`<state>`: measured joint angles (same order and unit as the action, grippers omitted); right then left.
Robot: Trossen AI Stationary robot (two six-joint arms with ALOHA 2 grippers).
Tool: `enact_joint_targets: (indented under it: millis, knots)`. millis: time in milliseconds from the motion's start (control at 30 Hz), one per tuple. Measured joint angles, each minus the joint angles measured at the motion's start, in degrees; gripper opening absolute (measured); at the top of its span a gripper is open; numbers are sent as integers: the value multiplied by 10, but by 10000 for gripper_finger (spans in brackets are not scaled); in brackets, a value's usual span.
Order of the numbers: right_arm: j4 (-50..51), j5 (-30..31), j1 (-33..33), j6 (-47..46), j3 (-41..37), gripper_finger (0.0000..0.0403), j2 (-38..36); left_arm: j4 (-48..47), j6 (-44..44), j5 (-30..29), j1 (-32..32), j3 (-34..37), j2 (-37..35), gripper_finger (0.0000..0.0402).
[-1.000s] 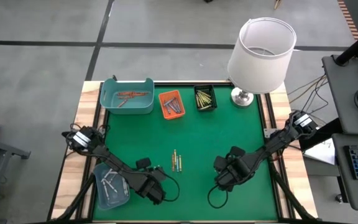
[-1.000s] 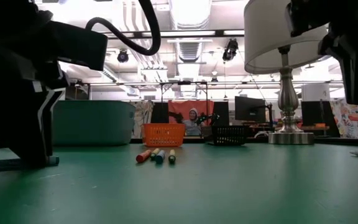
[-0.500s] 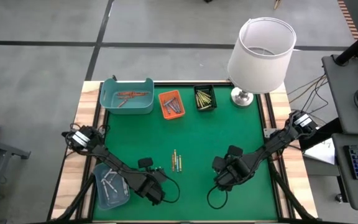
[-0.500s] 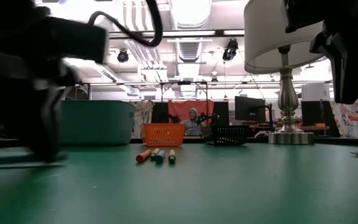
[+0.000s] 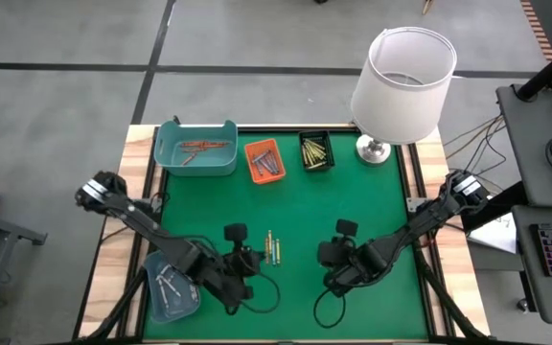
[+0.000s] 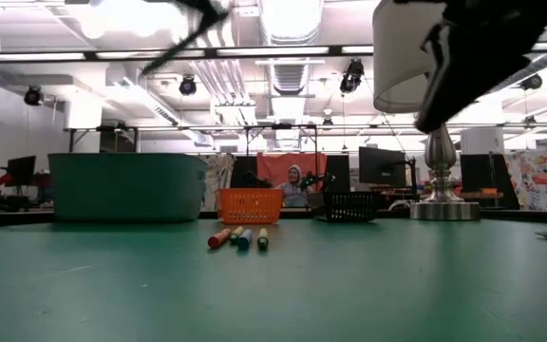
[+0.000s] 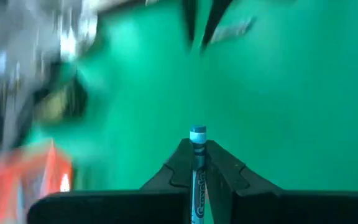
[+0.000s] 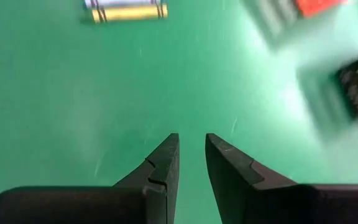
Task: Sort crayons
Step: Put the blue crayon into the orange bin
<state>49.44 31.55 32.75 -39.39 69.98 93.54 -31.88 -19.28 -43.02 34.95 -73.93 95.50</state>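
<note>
My left gripper [image 5: 253, 257] [image 7: 196, 148] hangs above the green mat's near left part, shut on a blue crayon [image 7: 197, 163]. Several more crayons [image 5: 271, 247] [image 6: 238, 237] lie side by side on the mat in the middle, between my two grippers. My right gripper [image 5: 323, 257] [image 8: 191, 142] hovers to their right, open by a narrow gap with nothing in it. Sorted crayons lie in the teal tray [image 5: 196, 147], the orange tray [image 5: 264, 160] and the black tray [image 5: 316, 151] along the far edge. My left gripper pinches the blue crayon's paper-wrapped shaft [image 7: 197, 177] between its two fingers. The crayon lies along the fingers, and its blue end [image 7: 197, 132] sticks out past the fingertips. It is lifted clear of the mat, slanting down and forward with the gripper.
A pale tray [image 5: 172, 286] with silvery sticks sits at the near left corner, beside my left arm. A white-shaded lamp [image 5: 402, 77] stands at the far right corner. Bare mat lies between the loose crayons and the far trays.
My left gripper has risen from the mat, out of the low view's top, and has tipped up nearer to level. The blue crayon that lay under it on the mat has gone up with it. My right gripper has moved left and a little up, turning as it went.
</note>
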Motion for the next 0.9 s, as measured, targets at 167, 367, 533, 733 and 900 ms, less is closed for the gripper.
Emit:
enact_joint_targets:
  millis: [167, 367, 533, 733, 900]
  knots:
    - [-75, 47, -1, 78, -22, 73, 0, 139, 225, 53, -22, 1, -58, 1]
    - [-176, 68, -5, 150, -76, 73, 0, 236, 331, 172, -91, 43, -126, 1]
    - [-229, 75, -28, 196, -112, 73, 0, 251, 357, 198, -164, 102, -183, 1]
    - [-249, 76, -99, 271, -118, 73, -9, 262, 347, 248, -276, 159, -255, 1]
    - [-322, 69, -187, 392, -105, 73, -25, 263, 353, 324, -398, 169, -276, 1]
